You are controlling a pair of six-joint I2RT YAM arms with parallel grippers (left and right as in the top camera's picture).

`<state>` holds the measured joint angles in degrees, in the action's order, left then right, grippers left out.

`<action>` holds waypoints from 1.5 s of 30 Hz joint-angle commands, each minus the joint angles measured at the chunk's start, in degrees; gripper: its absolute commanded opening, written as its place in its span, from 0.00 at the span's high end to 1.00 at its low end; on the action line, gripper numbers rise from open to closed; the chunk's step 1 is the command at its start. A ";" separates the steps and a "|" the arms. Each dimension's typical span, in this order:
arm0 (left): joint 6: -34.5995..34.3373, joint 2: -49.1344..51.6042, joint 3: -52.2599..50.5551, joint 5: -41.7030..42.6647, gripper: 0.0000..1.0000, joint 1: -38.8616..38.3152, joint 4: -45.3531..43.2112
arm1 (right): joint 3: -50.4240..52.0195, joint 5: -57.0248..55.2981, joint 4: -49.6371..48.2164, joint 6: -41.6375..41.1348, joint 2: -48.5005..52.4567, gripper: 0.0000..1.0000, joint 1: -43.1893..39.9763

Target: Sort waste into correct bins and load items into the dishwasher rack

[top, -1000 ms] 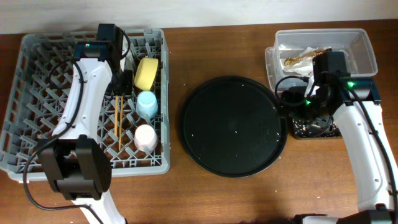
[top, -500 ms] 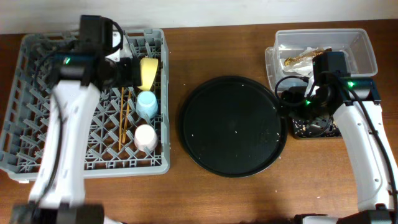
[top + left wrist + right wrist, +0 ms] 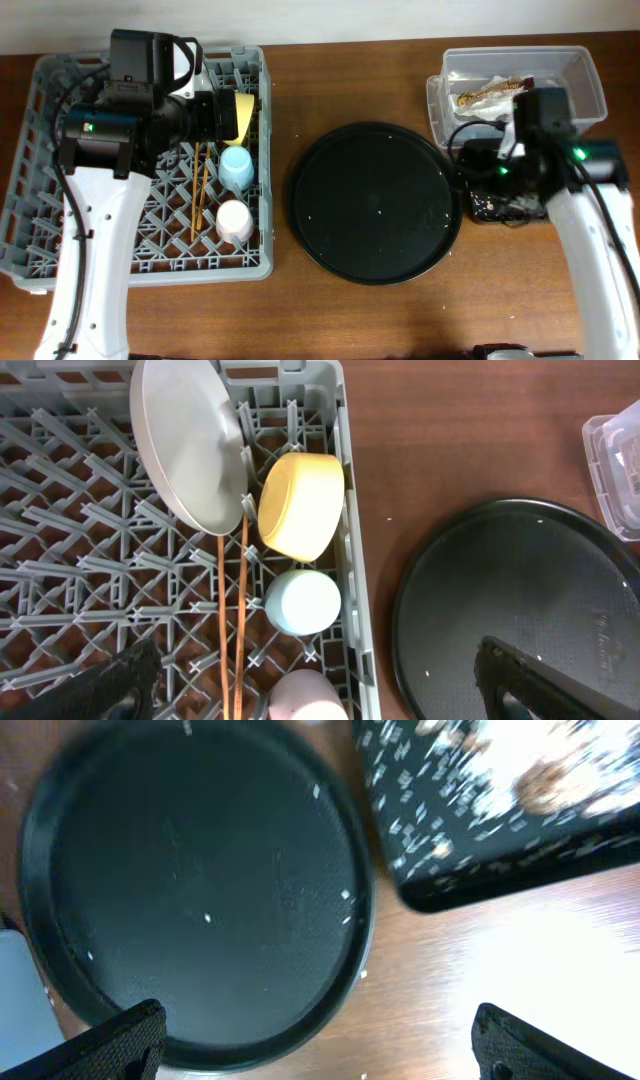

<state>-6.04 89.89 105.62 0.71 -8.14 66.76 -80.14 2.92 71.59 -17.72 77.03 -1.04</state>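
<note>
While 2 chopsticks (image 3: 232,620) are lying side by side in the dishwasher rack (image 3: 40,180), long axis running near to far, left of the light-blue cup (image 3: 302,602), left wrist view is showing the white plate (image 3: 188,445) standing on edge, overhead arm mostly covering it, left gripper (image 3: 328,682) and right gripper (image 3: 328,1045) both gaping wide, gripping nothing.

Both the left arm (image 3: 95,235) and right arm (image 3: 592,240) wear white shells with black joints, looped black cables and small green lights; the fingers (image 3: 115,685) seem matte black, though blurred.
</note>
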 commanded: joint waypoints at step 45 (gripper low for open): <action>0.09 -0.33 0.04 -1.77 0.01 -0.02 0.28 | 79.82 5.49 -67.98 14.10 -76.83 0.01 0.28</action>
<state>-6.04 89.91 105.58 0.51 -8.14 66.63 -0.78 7.66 3.55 -3.22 0.89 -1.04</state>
